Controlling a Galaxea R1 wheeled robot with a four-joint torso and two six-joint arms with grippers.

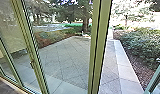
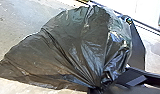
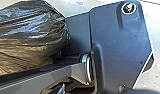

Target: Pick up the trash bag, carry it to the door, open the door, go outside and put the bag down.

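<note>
Facing the paved yard past the green door frame, with the trash bag hanging from the left gripper.
Grasped at the gathered neck, between the left fingers; fanning widely beyond their tips, with its long axis leading away from them. Nearer the left arm, so probably best lowered and released from there. Cannot tell about the right gripper.
</note>
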